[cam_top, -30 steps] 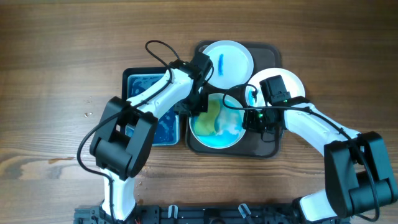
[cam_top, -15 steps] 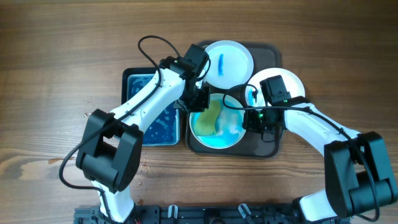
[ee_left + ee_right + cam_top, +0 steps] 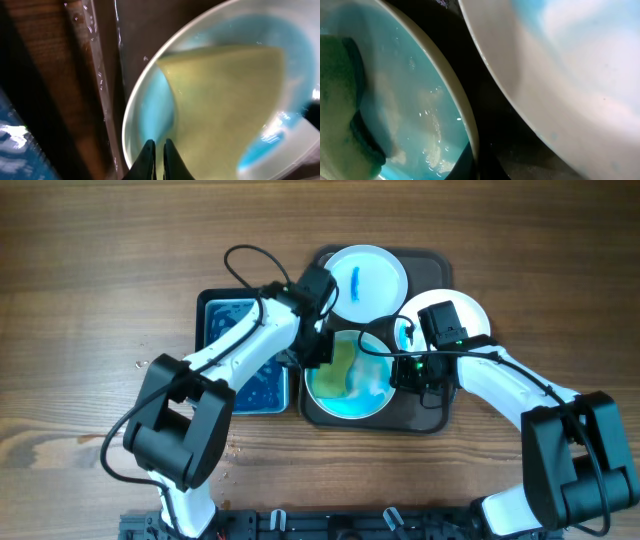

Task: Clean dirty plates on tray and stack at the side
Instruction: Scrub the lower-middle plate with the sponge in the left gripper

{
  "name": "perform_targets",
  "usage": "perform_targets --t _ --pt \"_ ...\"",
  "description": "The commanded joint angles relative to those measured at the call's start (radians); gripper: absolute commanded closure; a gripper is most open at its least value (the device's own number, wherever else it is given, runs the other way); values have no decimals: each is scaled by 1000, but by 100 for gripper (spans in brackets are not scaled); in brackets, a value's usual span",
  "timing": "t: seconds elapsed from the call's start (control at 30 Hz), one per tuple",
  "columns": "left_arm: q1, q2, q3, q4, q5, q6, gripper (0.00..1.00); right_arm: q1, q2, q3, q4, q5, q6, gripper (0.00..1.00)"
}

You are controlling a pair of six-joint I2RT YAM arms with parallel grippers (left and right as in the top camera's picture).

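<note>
Overhead suggests cleaning is barely begun: back plate [image 3: 368, 275], right plate [image 3: 472, 313] and blue-filmed front plate [image 3: 345, 404] all sit on the tray [image 3: 422, 419], none stacked aside, yellow sponge [image 3: 343, 365] in the front one, left jaws and right jaws shut at its rim.

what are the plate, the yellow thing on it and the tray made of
Plate: glossy white, likely ceramic or hard plastic; rim glints.
Yellow thing: matte, soft-looking, probably a sponge cloth.
Tray: dark brown, smooth, probably plastic.
</note>
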Motion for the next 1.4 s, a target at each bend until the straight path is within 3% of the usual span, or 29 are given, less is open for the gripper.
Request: perform_targets --t 0.0,0.1,0.37,0.57,0.73,0.87,0.9,0.93,0.97,1.03,1.23,1.37 --pt "-3 -16 -89 61 -42 4 96 -6 35 -25 -17 80 -11 96" --pt "-3 -16 -103 77 26 6 96 -6 35 -25 -17 81 -11 96" --pt "-5 -17 -103 212 475 54 96 -6 35 -25 -17 81 -11 96" --pt "-9 -17 -103 275 575 54 96 -6 35 -25 -14 81 -11 96" --pt "-26 -16 -103 307 569 61 96 -6 35 -25 -4 81 -11 96" --pt "-49 -16 -103 262 430 41 86 -6 35 -25 -5 81 -11 96" --pt "-52 -16 -103 238 383 16 76 -6 35 -25 -6 80 -11 96" --pt "-53 -16 -103 218 347 -6 56 -6 35 -25 -6 80 -11 96" --pt "-54 -16 -103 205 318 -24 44 -6 35 -25 -6 81 -11 96" --pt "-55 -16 -105 199 253 -74 32 -6 35 -25 -5 80 -11 96" --pt "-55 -16 -139 312 234 -183 36 -6 35 -25 -5 80 -11 96" --pt "-55 3 -148 328 214 -188 52 -6 35 -25 -5 80 -11 96"
